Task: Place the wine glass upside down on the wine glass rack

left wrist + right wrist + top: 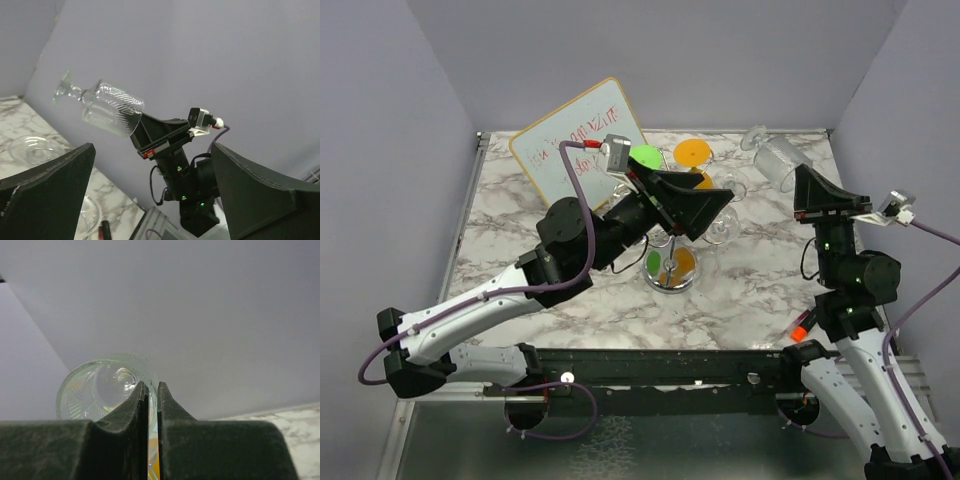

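I run two tools. My left tool is spread wide and holds nothing. It hangs over the one shiny wire wine glass rack, which has a round mirror foot and stands on the marble-look table. Two clear glasses are close by the rack. Farther right, my right tool pinches the rim of one ridged wine glass. That glass is tipped in the air, off the rack. At the back are one whiteboard, one orange disc and one green disc.

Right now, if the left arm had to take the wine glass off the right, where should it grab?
Probably the stem, approached from the left. The right gripper pinches the rim; the wine glass hangs nearly level, foot away from it, stem bare. Left gripper is open.
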Available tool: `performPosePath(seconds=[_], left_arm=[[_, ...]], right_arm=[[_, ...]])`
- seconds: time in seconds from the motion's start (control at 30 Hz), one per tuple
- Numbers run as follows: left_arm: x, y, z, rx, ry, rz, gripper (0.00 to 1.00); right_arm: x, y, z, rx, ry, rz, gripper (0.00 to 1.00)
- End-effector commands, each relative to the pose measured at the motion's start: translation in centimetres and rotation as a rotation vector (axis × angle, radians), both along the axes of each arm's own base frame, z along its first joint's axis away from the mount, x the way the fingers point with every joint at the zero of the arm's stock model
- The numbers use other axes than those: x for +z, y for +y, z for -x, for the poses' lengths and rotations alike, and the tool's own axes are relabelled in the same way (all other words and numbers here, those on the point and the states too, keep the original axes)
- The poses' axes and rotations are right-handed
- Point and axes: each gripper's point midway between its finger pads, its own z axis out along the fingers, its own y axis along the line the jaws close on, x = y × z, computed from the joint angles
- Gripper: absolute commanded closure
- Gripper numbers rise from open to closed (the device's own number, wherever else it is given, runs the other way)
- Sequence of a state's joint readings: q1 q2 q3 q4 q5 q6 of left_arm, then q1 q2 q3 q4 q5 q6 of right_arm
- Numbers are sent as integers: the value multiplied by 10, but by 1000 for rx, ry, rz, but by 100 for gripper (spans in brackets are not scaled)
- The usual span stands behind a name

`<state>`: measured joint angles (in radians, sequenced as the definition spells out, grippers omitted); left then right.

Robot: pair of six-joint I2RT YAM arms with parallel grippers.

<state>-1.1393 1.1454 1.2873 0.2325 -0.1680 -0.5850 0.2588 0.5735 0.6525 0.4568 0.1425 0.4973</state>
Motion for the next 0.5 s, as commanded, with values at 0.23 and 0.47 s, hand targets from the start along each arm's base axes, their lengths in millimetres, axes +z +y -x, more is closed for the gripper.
performPosePath(seconds=[0.23, 0.47], left_arm=[[64, -24, 12, -204, 188, 304, 1], [62, -38, 9, -243, 268, 334, 1]], right_arm=[[95, 35, 82, 210, -548, 112, 99], [102, 45, 105, 257, -628, 177, 99]])
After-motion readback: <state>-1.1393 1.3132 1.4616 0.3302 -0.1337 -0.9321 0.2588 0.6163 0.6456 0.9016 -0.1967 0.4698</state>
